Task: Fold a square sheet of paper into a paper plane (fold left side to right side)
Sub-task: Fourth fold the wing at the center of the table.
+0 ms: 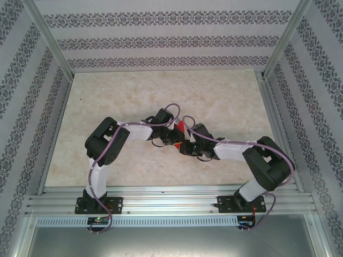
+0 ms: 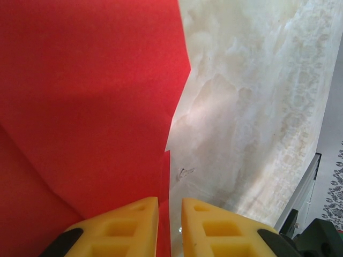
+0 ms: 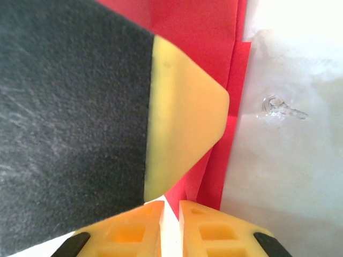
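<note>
**Two robot arms meet over the square sheet of paper [image 1: 181, 127].** The bright red sheet shows creases and lies at mid-table between the wrists. The left gripper [image 2: 170, 208] has its yellow fingers drawn close, and the sheet's edge runs into the slit between them, not nipped. The right gripper [image 3: 171, 210], just beside the same edge, has its fingers almost together, with pale table showing through the gap. Whether it pinches the red corner at its mouth cannot be told.

The paper looks featherlight, thin and limp, likelier to buckle, slide or tear than to resist. An edge or corner where layers overlap seems the sensible place to take hold, with a flat finger pressing the rest down.

Under the sheet, the table [image 1: 161, 91] is smooth, pale and marble-patterned, and probably slick. A small scuff [image 2: 186, 172] sits just beside the paper's edge. Well apart from the paper stand patterned wall panels [image 1: 161, 40] and, on the near side, an aluminium rail [image 1: 171, 195].
</note>
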Tool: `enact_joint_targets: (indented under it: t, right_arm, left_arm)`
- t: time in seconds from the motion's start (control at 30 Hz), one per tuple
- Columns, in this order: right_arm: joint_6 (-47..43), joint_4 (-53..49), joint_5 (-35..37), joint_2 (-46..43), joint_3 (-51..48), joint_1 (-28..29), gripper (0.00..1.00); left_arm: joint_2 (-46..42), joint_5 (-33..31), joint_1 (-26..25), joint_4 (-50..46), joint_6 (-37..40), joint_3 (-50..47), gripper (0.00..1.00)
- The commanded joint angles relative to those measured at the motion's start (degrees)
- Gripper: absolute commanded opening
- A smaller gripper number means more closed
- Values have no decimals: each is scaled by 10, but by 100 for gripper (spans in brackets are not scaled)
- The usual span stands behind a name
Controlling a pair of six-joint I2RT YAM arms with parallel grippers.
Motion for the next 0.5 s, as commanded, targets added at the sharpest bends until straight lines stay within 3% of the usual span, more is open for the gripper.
enact_joint_targets:
  t: [0.0, 0.47]
  right_arm:
    - [-7, -15, 17, -8, 1, -2, 16]
    - [-5, -42, 21, -15, -21, -18, 15]
  left_arm:
    - [17, -24, -6, -22, 6, 7, 21]
    - [19, -29, -6, -30, 10, 13, 21]
